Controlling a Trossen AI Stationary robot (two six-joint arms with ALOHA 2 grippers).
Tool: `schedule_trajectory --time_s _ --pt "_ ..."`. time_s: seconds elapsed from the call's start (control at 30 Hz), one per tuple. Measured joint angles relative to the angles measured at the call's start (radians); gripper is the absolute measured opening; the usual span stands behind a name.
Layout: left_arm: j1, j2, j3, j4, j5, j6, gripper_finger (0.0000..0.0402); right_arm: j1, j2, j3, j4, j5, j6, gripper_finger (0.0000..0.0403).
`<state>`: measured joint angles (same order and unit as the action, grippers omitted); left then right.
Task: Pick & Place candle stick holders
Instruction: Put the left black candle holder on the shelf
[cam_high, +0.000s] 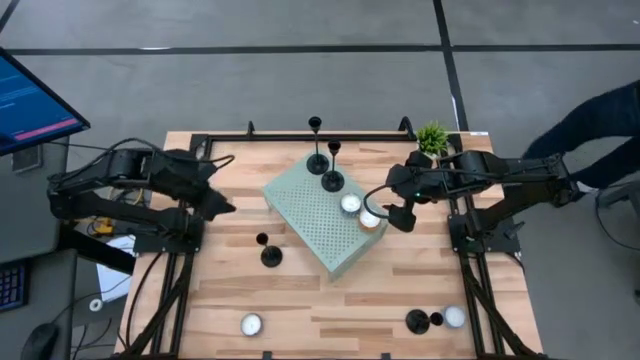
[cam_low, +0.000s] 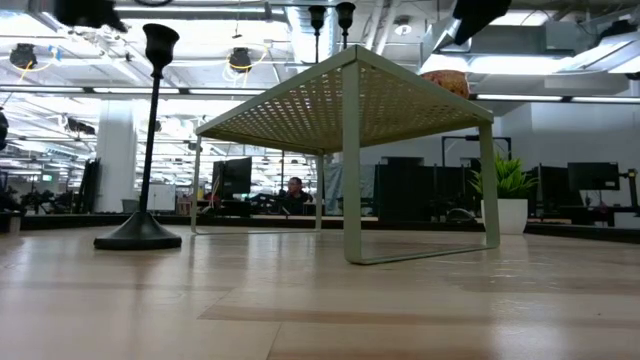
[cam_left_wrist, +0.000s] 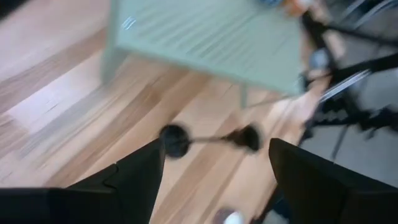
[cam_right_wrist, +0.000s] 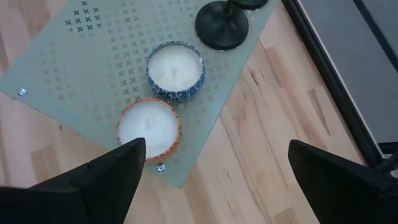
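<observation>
Near edge first: one matte black candle stick holder (cam_high: 417, 321) waits at the near right, another (cam_high: 270, 254) just left of the pale green perforated metal riser (cam_high: 300, 195). My left gripper (cam_left_wrist: 214, 163) hangs open and empty above that left one, and I judge the pick comes next: descend, straddle the stem. Two holders (cam_high: 332, 178) already stand on the riser's far part. My right gripper (cam_right_wrist: 214, 165) hovers wide open and empty near two candles. The left wrist view is smeared.

Left tool (cam_high: 222, 192) and right tool (cam_high: 392, 213) both hang above the table, fingers spread, holding nothing.
</observation>
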<state>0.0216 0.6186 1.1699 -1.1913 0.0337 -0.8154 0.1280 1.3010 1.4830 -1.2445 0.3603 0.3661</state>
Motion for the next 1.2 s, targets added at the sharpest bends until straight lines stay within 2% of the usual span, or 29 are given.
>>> schedule_trajectory --time_s 0.17,0.37,0.6,0.8,1.07,1.2 --pt "0.0 -0.034 -0.088 -0.011 0.028 0.066 0.0285 0.0 0.0 0.0 0.015 0.0 0.025 0.0384" --pt "-0.005 -0.035 -0.227 -0.002 0.119 0.122 0.0285 0.0 0.0 0.0 0.03 0.0 0.064 0.0384" --pt "-0.067 -0.033 -0.383 0.185 0.115 0.129 0.0285 0.0 0.0 0.0 0.031 0.0 0.073 0.0384" --pt "-0.161 -0.02 -0.511 0.374 0.065 0.084 0.0285 0.0 0.0 0.0 0.03 0.0 0.073 0.0384" --pt "-0.294 0.043 -0.639 0.631 -0.12 0.048 0.0285 0.0 0.0 0.0 0.03 -0.004 0.072 0.0384" --pt "-0.339 0.096 -0.658 0.656 -0.19 0.048 0.0285 0.0 0.0 0.0 0.031 -0.02 0.072 0.0384"
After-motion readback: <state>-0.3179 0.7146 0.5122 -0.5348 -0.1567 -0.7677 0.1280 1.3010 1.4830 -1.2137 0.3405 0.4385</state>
